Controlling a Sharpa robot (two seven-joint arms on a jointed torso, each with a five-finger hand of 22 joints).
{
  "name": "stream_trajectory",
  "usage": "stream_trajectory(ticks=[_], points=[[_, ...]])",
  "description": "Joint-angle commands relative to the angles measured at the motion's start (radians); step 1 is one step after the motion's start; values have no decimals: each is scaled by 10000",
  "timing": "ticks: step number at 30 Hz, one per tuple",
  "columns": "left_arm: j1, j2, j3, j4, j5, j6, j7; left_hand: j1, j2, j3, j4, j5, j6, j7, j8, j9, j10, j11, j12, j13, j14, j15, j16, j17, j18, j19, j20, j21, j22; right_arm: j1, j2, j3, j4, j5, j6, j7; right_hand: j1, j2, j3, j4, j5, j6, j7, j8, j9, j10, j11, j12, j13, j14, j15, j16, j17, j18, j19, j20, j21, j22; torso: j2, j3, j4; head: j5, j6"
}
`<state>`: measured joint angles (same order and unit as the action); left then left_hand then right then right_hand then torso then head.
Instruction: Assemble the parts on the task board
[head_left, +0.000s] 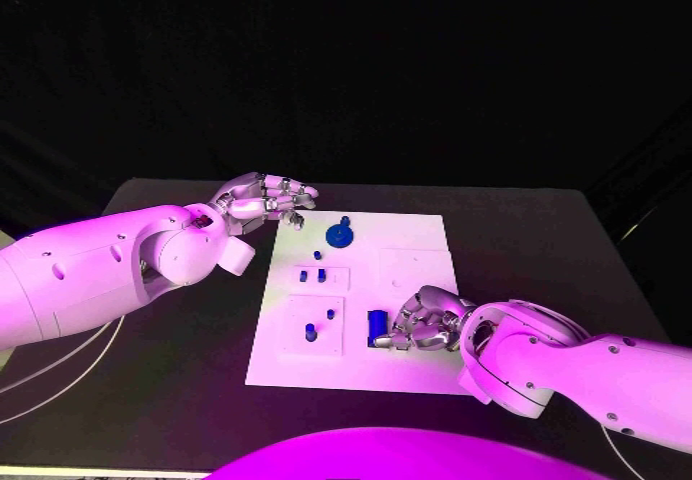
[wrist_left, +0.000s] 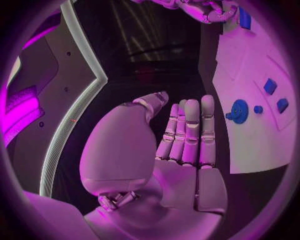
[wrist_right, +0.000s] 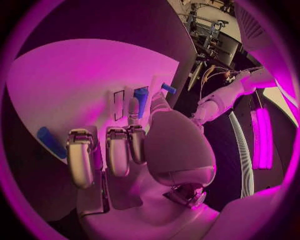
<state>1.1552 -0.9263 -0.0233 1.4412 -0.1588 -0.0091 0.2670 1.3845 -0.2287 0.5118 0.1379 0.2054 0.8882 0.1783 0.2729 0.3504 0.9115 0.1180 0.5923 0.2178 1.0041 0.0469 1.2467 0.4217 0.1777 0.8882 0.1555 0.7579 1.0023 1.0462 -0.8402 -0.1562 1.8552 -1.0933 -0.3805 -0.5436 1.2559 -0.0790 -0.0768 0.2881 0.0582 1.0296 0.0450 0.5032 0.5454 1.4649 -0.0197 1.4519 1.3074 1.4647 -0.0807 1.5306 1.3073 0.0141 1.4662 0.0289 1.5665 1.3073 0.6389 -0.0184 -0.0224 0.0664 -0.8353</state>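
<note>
Task board: mid-table. Blue part: near edge, my right hand curled beside it; grip I cannot confirm. Left hand: empty, fingers apart, far-left corner. Risk: part tipping, slipping.

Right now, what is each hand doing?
Left hand: open, holding nothing, beside the task board.
Right hand: at a blue part; grip cannot be told.

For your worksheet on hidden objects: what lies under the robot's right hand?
The right hand is held above the white board, beside an upright blue part. Anything beneath its palm is covered.
</note>
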Motion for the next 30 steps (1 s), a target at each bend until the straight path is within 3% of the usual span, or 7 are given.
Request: stream_trajectory(ticks=[1,14,17,18,19,24,30], points=[[4,9,4,18,73,160,55,16,97,14,52,-16,-56,9,68,13,-53,-15,69,-14,-24,55,-8,16,58,86,4,-42,-15,-58,84,-4,-117,-128,210,-30,67,42,84,22,36,-36,3,14,-17,518,-65,-17,1839,865,-62,18,1680,-141,1046,-62,43,2635,11,-4,3,-6,0],[4,2,1,14,77,197,13,22,102,14,54,-17,-53,9,73,14,-54,-15,71,-15,-24,55,-8,18,58,90,4,-47,-19,-167,355,-5,-429,-113,142,-395,-90,403,224,28,28,-14,-1,10,-56,519,-70,-32,1843,866,-64,18,1687,-141,1046,-64,43,2635,4,-6,-1,-2,-26],[4,-2,1,15,78,200,6,22,102,14,54,-17,-53,9,73,14,-54,-15,71,-15,-24,55,-8,18,58,90,4,-47,-19,-176,369,-5,-465,-87,52,-369,-257,604,237,39,22,9,-9,23,-68,527,-74,-30,1851,874,-68,32,1724,-141,1046,-67,43,2635,4,-3,1,7,9],[4,-5,0,17,83,207,-1,21,103,13,55,-17,-52,9,73,15,-54,-15,71,-15,-24,55,-8,18,58,90,4,-47,-19,-177,368,-5,-469,-26,58,-353,-673,859,160,51,14,13,-17,36,-79,528,-69,-44,1850,874,-70,29,1721,-141,1046,-66,43,2635,4,-3,1,21,27],[4,-9,0,20,90,213,-9,16,111,8,69,-19,-48,12,81,18,-56,-12,75,-15,-25,57,-9,21,57,97,4,-56,-27,-179,367,-5,-469,31,71,-336,-822,936,118,49,12,22,-13,48,-78,528,-75,-47,1851,874,-68,28,1721,-141,1046,-67,43,2635,3,-2,2,29,28],[4,-18,-4,22,118,222,-29,8,125,6,85,-19,-48,13,85,19,-56,-11,78,-16,-25,58,-10,23,57,101,4,-63,-33,-182,307,-5,-410,165,116,-240,-997,876,-83,14,7,12,-20,78,-71,526,-82,-61,1850,873,-73,24,1717,-141,1046,-70,43,2635,2,-2,-6,39,36],[3,-32,-10,25,128,220,-39,14,132,8,87,-18,-46,11,88,20,-56,-13,80,-16,-26,58,-11,24,57,104,4,-66,-36,-181,5,-2,-143,286,83,69,-674,547,-301,-53,13,-31,-22,116,-65,518,-85,-91,1846,867,-78,10,1693,-141,1046,-75,43,2635,-4,-3,-14,20,19]])
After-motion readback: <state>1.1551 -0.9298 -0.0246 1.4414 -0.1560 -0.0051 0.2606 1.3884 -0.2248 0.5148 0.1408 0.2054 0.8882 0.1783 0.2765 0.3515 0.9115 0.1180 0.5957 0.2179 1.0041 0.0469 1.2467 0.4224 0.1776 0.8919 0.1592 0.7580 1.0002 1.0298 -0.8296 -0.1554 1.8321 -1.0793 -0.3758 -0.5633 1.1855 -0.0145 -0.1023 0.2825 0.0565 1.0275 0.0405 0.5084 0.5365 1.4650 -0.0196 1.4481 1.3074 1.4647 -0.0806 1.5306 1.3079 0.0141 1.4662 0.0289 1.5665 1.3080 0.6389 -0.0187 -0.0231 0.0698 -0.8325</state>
